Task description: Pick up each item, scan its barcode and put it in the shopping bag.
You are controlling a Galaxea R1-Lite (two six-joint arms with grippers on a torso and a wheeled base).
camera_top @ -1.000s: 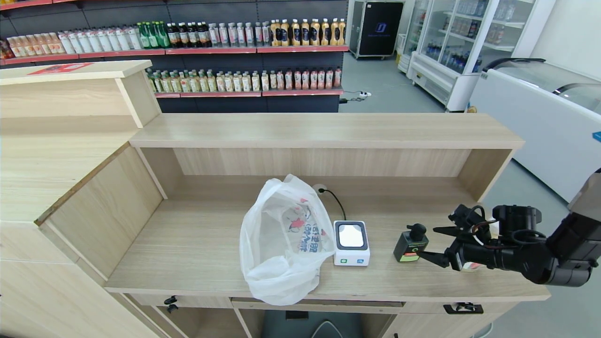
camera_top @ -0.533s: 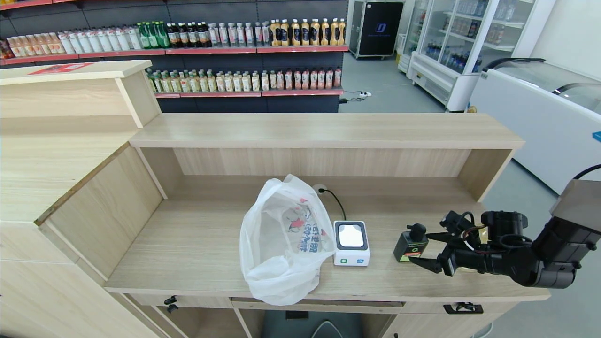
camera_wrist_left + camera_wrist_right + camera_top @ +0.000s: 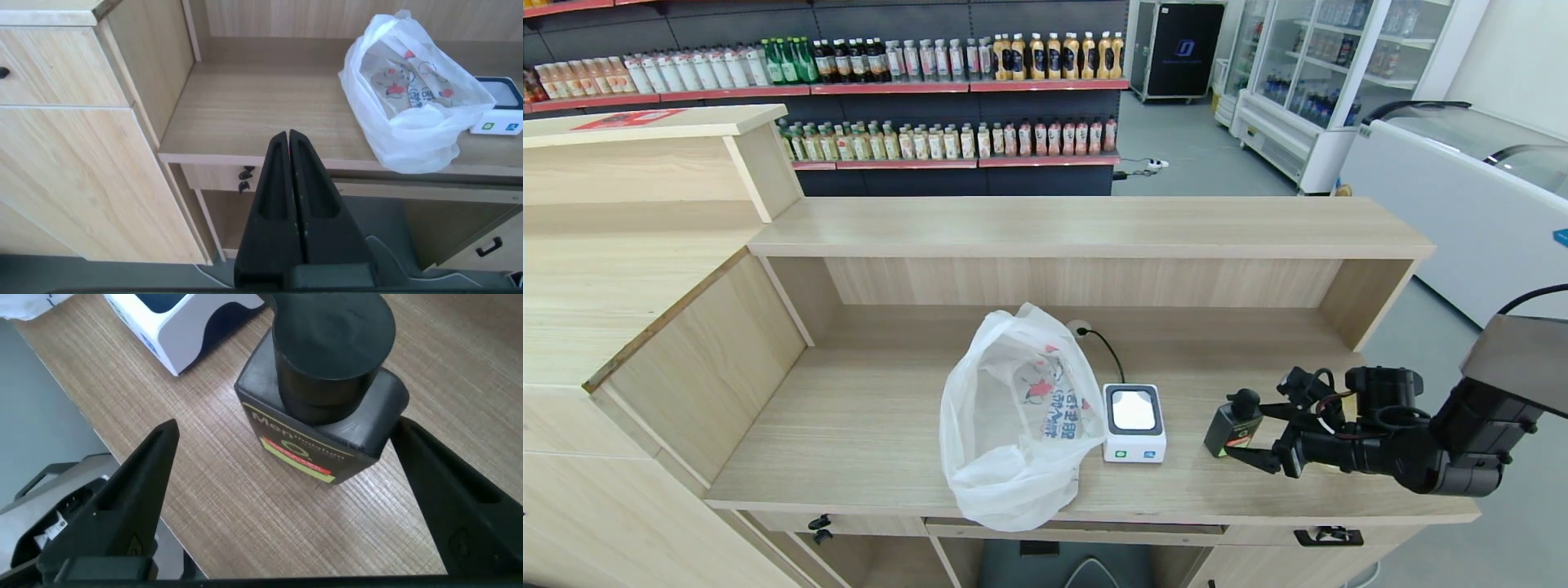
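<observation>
Bottle: small dark bottle with a round black cap and a label on its front; stands on the wooden counter, toward the robot's right, apart from the scanner. In the right wrist view the bottle sits between the two fingers, with counter surface showing on either side of it.
Right gripper: right gripper low over the counter at the bottle; jaws spread wide, one finger on each side of the bottle, nothing clamped. Wrist view of the same gripper shows a gap only between the left finger and the bottle.
Left gripper: left gripper above and in front of the counter's front edge, well apart from the goods; fingers pressed flat together, holding nothing.
Shopping bag: white translucent plastic bag with red print, mouth open, slumped on the counter just beside the scanner on the robot's left.
Scanner: white box scanner with a glass top, between bag and bottle; a black cable runs from it to the back of the counter.
Background: shelves of drink bottles; glass-door coolers.
</observation>
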